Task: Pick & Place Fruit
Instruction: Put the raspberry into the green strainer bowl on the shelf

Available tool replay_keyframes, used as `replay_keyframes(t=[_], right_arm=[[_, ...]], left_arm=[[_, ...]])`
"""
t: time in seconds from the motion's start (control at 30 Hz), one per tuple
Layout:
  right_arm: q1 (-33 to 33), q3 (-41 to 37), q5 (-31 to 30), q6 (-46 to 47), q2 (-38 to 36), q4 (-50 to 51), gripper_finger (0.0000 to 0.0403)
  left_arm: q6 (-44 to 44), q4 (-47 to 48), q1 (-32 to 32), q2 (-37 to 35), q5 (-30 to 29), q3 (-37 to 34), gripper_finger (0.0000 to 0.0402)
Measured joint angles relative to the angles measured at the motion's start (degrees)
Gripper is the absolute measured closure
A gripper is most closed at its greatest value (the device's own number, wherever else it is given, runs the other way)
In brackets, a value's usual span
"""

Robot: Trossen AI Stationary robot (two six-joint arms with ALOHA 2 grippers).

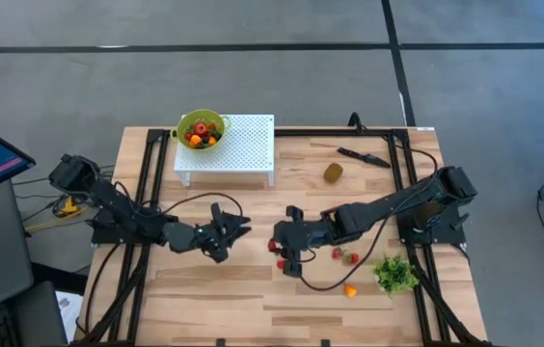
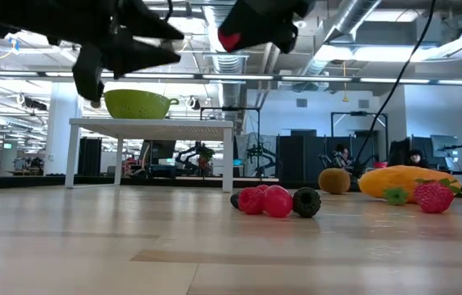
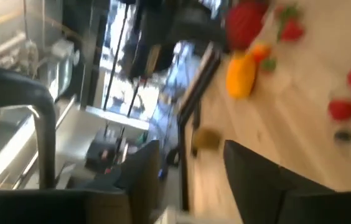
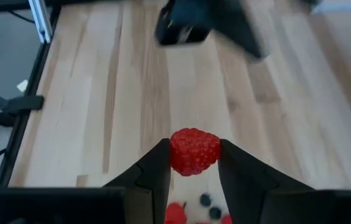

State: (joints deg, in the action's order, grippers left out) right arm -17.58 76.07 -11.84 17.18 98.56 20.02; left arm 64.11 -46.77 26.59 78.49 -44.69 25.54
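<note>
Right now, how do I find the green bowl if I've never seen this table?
Find the white holey stand at the back edge of the wooden table. The green bowl sits on its left corner, holding red and orange fruit. It is the only bowl, and it stands higher than the loose fruit.

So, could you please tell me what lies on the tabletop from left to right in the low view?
White perforated stand carrying the green colander → red raspberries → dark berry → brownish kiwi → elongated orange fruit → strawberry.
</note>
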Motion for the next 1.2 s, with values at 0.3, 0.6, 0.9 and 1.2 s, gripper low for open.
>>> replay_keyframes(t=[0.3,0.6,0.9,1.2], right_arm=[[2.96,0.0,1.52,-5.36,-0.11,-8.43,0.029],[5.55,0.0,3.51,-5.78,-0.11,-12.15,0.029],[6.17,-0.02,5.71,-6.7,-1.78,-11.14,0.029],[6.86,0.05,6.43,-7.27,-3.22,-13.84,0.029]], left_arm=[[7.21,-9.38,-1.14,0.03,9.16,0.0,0.0189],[14.98,-11.16,-2.26,0.01,7.63,-0.02,0.0213],[14.98,-11.21,-2.19,0.01,6.33,-0.02,0.0218],[16.32,-12.18,-3.78,0.01,14.92,-0.02,0.0221]])
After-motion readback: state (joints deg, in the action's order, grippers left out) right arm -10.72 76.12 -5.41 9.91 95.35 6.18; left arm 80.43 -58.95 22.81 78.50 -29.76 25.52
